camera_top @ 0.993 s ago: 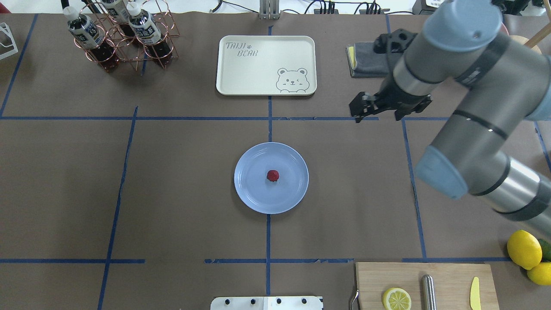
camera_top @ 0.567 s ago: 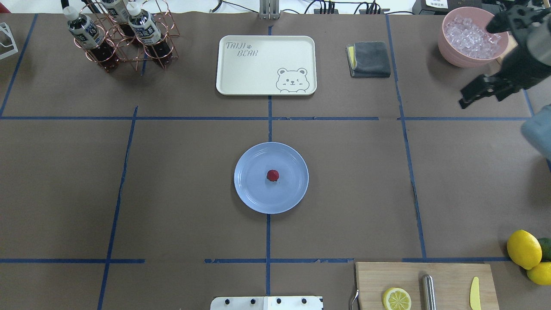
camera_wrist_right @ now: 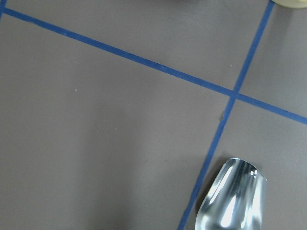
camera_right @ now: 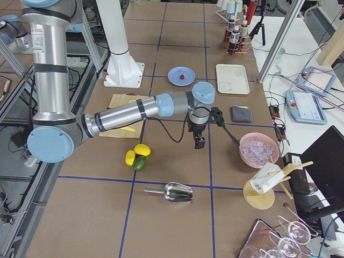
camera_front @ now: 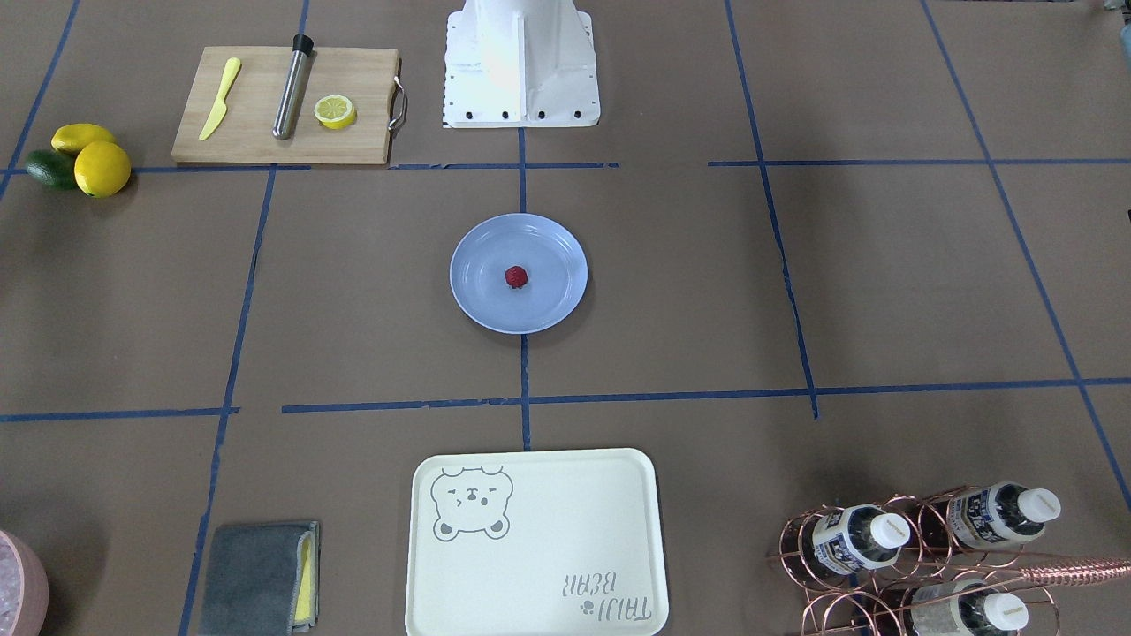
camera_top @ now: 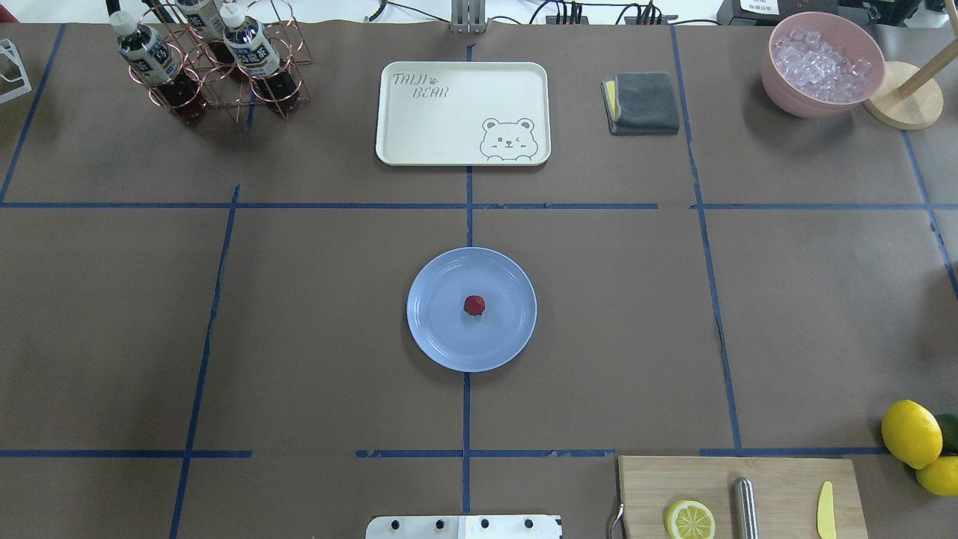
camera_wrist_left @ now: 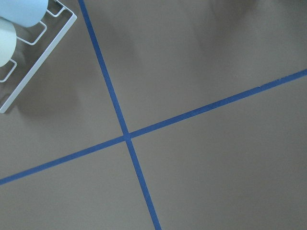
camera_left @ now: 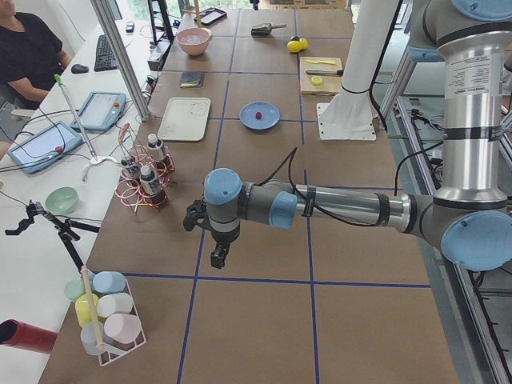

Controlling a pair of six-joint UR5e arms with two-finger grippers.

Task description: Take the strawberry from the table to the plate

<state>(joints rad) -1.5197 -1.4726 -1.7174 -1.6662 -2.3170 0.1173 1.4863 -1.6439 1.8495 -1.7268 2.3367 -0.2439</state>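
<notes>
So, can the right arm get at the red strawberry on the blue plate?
Probably yes: the small dark-red strawberry lies uncovered on the round light-blue plate; nothing stands between it and the right gripper.

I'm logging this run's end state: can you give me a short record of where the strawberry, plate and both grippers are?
strawberry: lies near the middle of the plate
plate: on the table, at its centre
left gripper: far from the plate, open
right gripper: far from the plate, open
task: looks done

left claw (camera_left: 217, 258), right claw (camera_right: 199, 144), both wide open
</notes>
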